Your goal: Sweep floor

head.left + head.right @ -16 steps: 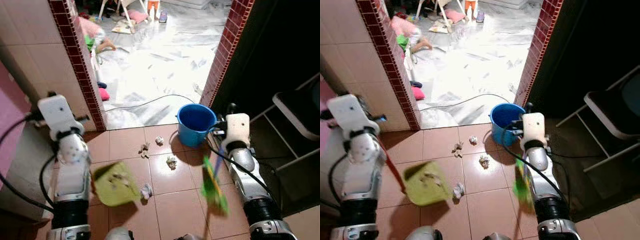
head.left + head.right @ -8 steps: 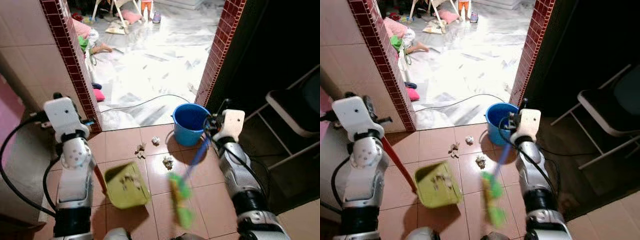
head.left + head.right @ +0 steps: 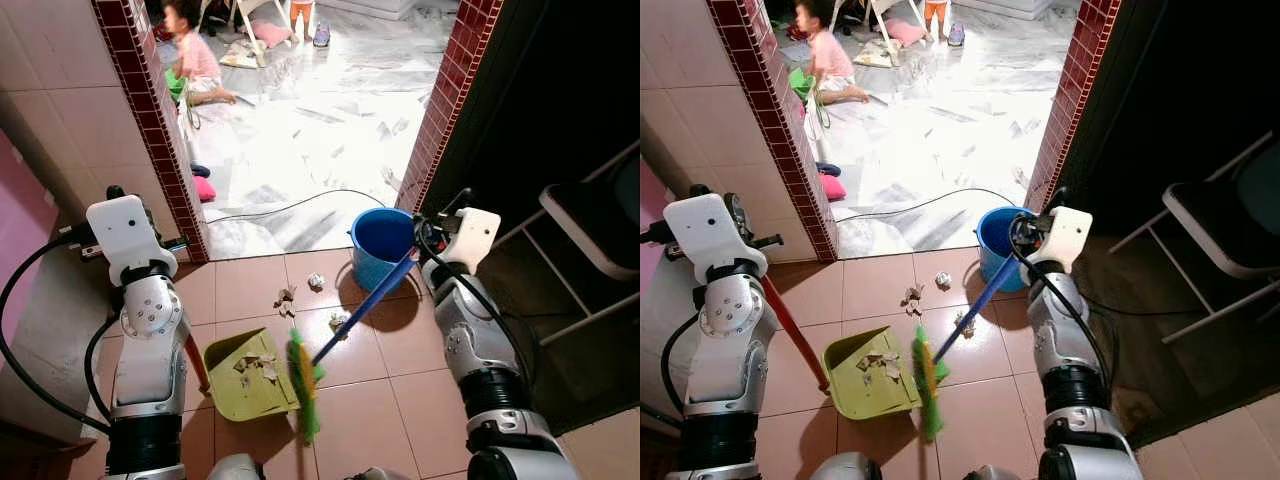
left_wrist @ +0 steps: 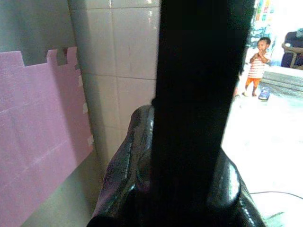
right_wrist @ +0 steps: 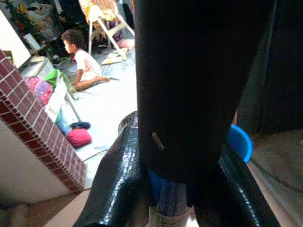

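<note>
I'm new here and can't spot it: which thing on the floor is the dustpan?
Start at the blue bucket by the brick doorway, then look down across the reddish tiles toward the robot. The dustpan is the flat yellow-green scoop holding crumpled scraps, its red handle rising to the left arm.

1. Home: terracotta floor tiles [image 3: 250, 285] lead through a brick-edged doorway [image 3: 150, 120] into a marble-floored room [image 3: 310, 120].
2. Child [image 3: 190, 55] sits on that floor, with pink cushions [image 3: 207, 187] near the doorway.
3. Blue bucket [image 3: 382, 243], folding chair [image 3: 590, 235].
</note>
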Robot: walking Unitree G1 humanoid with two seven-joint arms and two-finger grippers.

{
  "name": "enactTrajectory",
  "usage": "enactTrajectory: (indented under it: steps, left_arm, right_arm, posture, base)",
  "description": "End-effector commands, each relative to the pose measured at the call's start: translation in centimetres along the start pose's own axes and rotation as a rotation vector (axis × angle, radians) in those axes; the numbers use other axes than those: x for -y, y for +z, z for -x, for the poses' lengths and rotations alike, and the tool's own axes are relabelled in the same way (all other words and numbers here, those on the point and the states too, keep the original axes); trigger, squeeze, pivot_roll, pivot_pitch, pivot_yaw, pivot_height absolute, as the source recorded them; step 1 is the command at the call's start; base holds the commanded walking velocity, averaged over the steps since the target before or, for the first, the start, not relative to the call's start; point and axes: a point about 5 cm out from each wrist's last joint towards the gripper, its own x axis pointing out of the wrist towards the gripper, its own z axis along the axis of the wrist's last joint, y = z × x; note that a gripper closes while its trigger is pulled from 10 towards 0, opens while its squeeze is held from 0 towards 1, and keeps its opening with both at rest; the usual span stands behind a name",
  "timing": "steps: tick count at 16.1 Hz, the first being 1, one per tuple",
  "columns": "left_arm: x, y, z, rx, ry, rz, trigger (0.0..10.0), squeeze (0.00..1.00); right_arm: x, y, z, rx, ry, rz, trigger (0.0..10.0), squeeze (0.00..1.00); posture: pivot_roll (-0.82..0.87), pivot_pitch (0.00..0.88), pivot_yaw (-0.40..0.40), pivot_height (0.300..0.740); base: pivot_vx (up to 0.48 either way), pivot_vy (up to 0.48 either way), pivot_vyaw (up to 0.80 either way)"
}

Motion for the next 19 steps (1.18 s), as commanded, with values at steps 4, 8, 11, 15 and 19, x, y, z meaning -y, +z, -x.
enactTrajectory:
  steps: [4, 8, 11, 15, 19]
  left_arm:
    - [1.5, 2.5, -0.2, 0.097, -0.079, 0.067, 10.0, 0.0]
    - [2.6, 3.3, 0.2, 0.15, -0.161, 0.078, 10.0, 0.0]
    - [3.0, 3.6, -0.1, 0.165, -0.179, 0.093, 10.0, 0.0]
    - [2.9, 4.6, -1.2, 0.202, -0.17, 0.105, 10.0, 0.0]
    - [2.8, 5.9, -2.2, 0.248, -0.161, 0.115, 10.0, 0.0]
  right_arm:
    - [-0.8, 4.8, -0.4, 0.225, 0.103, 0.304, 10.0, 0.0]
    - [-1.5, 5.1, 1.3, 0.278, 0.174, 0.395, 10.0, 0.0]
    - [-1.4, 2.5, 2.8, 0.203, 0.203, 0.414, 10.0, 0.0]
    - [-0.7, 1.7, 3.3, 0.178, 0.16, 0.475, 10.0, 0.0]
    - [-1.0, 1.6, 3.0, 0.17, 0.16, 0.439, 10.0, 0.0]
  posture:
    - [-0.03, 0.0, -0.029, 0.74]
    - [-0.04, 0.0, -0.03, 0.74]
    - [-0.05, 0.0, -0.029, 0.74]
    - [-0.05, 0.0, -0.025, 0.74]
    - [-0.05, 0.0, -0.023, 0.74]
  base:
    - [0.0, 0.0, 0.0]
    - [0.0, 0.0, 0.0]
    - [0.0, 0.0, 0.0]
    - [0.0, 0.0, 0.0]
    - [0.393, 0.0, 0.0]
